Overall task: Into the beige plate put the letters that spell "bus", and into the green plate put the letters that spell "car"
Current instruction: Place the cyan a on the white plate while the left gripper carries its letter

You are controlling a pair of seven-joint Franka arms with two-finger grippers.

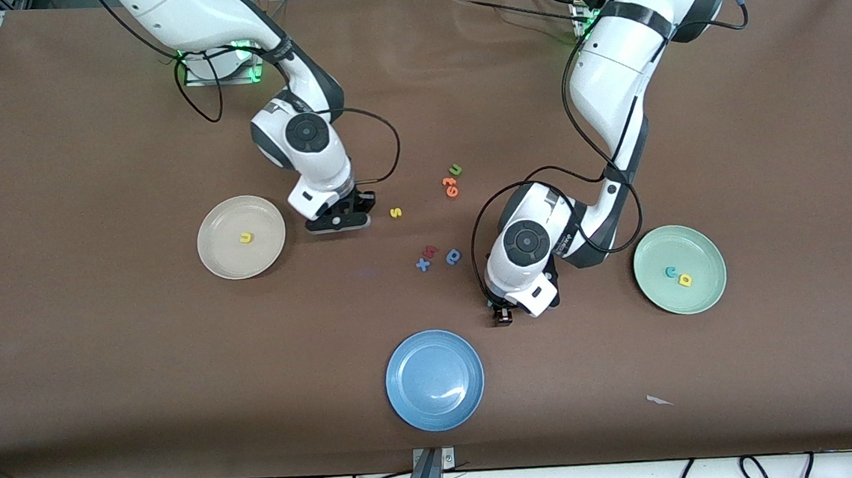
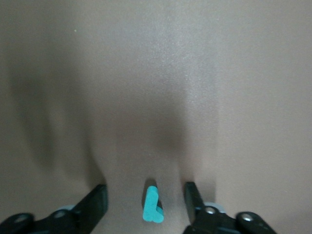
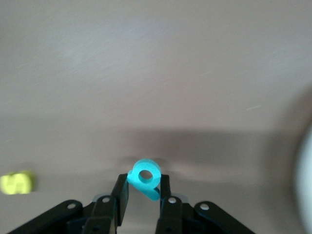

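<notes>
My right gripper (image 3: 143, 181) is shut on the teal b (image 3: 145, 176), low over the table between the beige plate (image 1: 216, 242) and the yellow s (image 1: 396, 212). A yellow u (image 1: 246, 238) lies in the beige plate. My left gripper (image 2: 145, 192) is down at the table, open, with the thin teal r (image 2: 152, 204) lying between its fingers and a gap on each side. In the front view this gripper (image 1: 504, 316) sits between the blue plate and the green plate (image 1: 700, 250). The green plate holds a teal c (image 1: 672, 272) and a yellow a (image 1: 686, 279).
A blue plate (image 1: 434, 379) lies nearest the front camera. Loose letters sit mid-table: a green u (image 1: 456, 169), orange pieces (image 1: 451, 186), a pink letter (image 1: 431, 251), a blue x (image 1: 422, 264) and a blue a (image 1: 453, 256). A white scrap (image 1: 658, 400) lies near the front edge.
</notes>
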